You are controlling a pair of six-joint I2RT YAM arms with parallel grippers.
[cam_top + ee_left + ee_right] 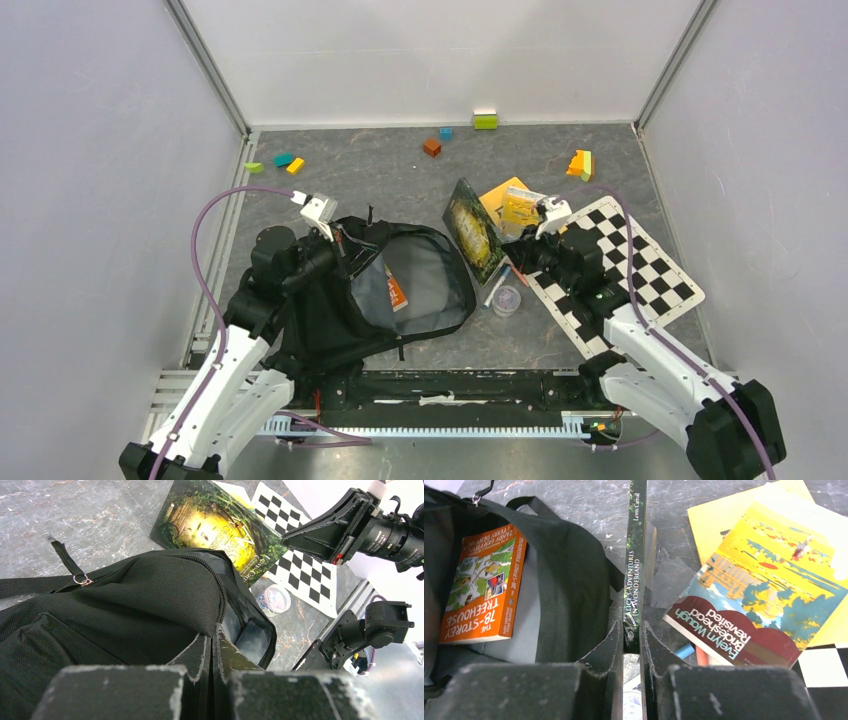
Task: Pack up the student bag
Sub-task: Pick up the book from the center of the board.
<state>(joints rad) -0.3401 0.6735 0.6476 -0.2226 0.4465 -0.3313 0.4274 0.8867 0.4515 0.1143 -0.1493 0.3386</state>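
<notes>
The student bag (430, 285) is a black backpack lying open at the centre left, grey lining showing. An orange book (396, 291) lies inside it, also seen in the right wrist view (484, 585). My left gripper (335, 245) is shut on the bag's upper rim (220, 595); its jaws (215, 640) pinch the fabric edge. My right gripper (515, 255) is shut on a green Alice in Wonderland book (472, 230) and holds it on edge by the spine (634, 580), just right of the bag's opening (569, 580).
A yellow Brideshead Revisited paperback (764, 595) lies on a yellow sheet (719, 515) behind my right gripper. A checkered board (640, 270) lies at the right. A small clear pot (506, 300) and a blue pen (497, 282) lie between bag and board. Coloured blocks (432, 147) lie along the back.
</notes>
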